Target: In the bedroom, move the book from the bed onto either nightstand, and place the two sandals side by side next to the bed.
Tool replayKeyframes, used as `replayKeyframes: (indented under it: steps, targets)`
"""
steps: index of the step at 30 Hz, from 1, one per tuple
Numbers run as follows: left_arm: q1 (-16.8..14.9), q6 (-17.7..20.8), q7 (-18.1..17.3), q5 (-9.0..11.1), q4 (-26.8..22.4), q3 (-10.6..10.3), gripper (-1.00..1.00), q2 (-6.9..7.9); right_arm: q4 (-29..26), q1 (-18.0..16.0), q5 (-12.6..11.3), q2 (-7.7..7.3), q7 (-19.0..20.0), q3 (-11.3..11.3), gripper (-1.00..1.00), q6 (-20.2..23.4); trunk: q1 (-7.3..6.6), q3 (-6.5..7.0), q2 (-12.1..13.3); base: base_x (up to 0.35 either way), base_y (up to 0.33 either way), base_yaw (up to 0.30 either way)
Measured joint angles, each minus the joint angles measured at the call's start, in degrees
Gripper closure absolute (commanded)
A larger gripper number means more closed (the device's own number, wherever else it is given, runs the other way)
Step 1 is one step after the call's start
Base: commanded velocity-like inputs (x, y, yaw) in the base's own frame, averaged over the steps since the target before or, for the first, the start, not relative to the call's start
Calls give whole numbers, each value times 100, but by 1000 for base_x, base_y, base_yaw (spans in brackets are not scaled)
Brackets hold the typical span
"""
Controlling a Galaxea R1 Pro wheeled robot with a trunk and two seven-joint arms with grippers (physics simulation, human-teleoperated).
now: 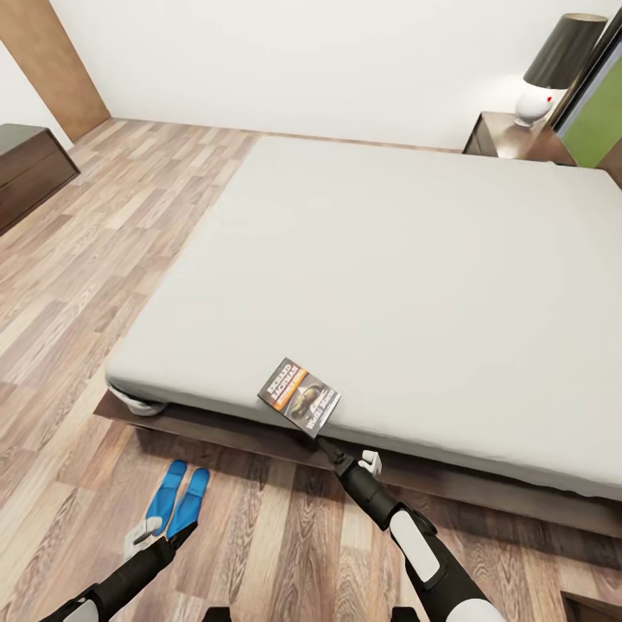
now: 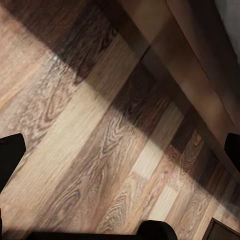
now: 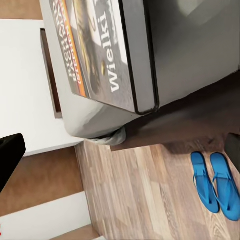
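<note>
Book (image 1: 299, 396) lies at the bed's (image 1: 389, 259) near edge, just ahead of the right tool (image 1: 318, 442), one corner over the mattress rim. In the head view the tool's tip meets the book's lower corner; whether its fingers are clamped on the cover I cannot tell. The right wrist view puts the book (image 3: 100, 50) directly in front, close, with the two dark fingertips (image 3: 10, 150) set wide at the picture's sides, so the tool reads as spread, not yet pinching.

Step in hand, as I judge it: picking up the book. Next move calls for a firm grip on its overhanging edge, a lift clear of the mattress, then a carry to the nightstand (image 1: 505, 136), well beyond the tool at the bed's far corner, under a lamp (image 1: 557, 69).

Sandals (image 1: 177, 501) lie side by side on the floor, just ahead of the left tool (image 1: 177, 542); that part looks done. Right wrist view also catches them (image 3: 215, 185). Left wrist view gives floor planks (image 2: 100, 150) and bed frame, its fingertips wide apart, gripping nothing.
</note>
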Motion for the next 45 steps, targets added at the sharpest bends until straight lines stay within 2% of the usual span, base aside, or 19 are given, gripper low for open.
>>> replayKeyframes:
  steps: [21, 45]
  targets:
    - [0, -1, 5, 1, 0, 0, -100, 0, -2, -1, 0, 0, 0, 3, -100, 1, 1, 0, 0, 70, 23, 0]
    - [0, -6, 6, -1, 0, 0, -100, 0, -9, 0, 0, 0, 5, 3, -100, 8, 2, 0, 0, 4, 2, 0]
